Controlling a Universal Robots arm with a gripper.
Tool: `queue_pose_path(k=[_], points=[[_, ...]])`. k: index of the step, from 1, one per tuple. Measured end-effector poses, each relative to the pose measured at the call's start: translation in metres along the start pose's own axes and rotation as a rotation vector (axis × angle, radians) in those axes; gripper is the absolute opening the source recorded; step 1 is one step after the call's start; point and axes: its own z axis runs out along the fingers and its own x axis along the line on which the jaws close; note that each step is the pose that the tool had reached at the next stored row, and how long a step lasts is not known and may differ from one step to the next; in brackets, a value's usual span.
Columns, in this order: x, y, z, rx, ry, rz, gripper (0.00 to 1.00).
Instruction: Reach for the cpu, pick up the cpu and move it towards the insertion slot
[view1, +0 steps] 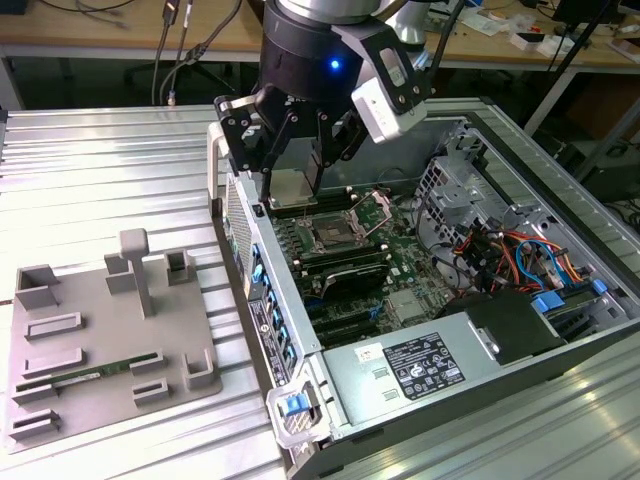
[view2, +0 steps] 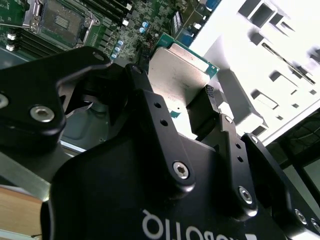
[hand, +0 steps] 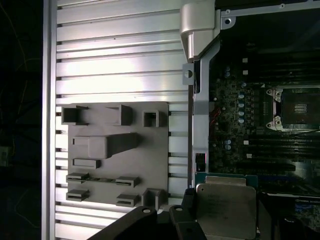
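I see the grey fixture tray (view1: 110, 330) sitting on the ribbed aluminium table (view1: 90, 160) at roughly 8 o'clock in the exterior view, with the green memory stick (view1: 85, 375) lying in one of its slots. The open computer case (view1: 400, 375) takes the middle and the exterior view's right. Behind it runs a wooden workbench (view1: 120, 30) with cables hanging off it.

The cpu (view1: 290, 187) is off the tray and up in the air, pinched in the gripper (view1: 292, 180) over the inside of the case, at about 11 o'clock from the insertion slot (view1: 330, 237). The chip is square, so I can't call a long axis. Its flat face hangs close to level in the exterior view, facing up, away from the board. In both wrist views the pale metal lid faces the camera: cpu (view2: 180, 75) with the green substrate edge on its far side, and cpu (hand: 222, 210) likewise.

The jaws are closed onto the chip's two opposite edges, fingers (view2: 205, 112) touching it on either side, open only by the chip's own width.

The slot (hand: 298, 107) sits open-framed on the motherboard (view1: 400, 285), apart from the chip, nothing in it that I can make out. It also shows in the second wrist view (view2: 60, 20).
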Motion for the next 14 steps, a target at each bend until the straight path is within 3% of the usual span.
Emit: queue_pose_path(k=[14], points=[[-0.0042,0.0,0.0,0.0,-0.0001,0.0,0.55]])
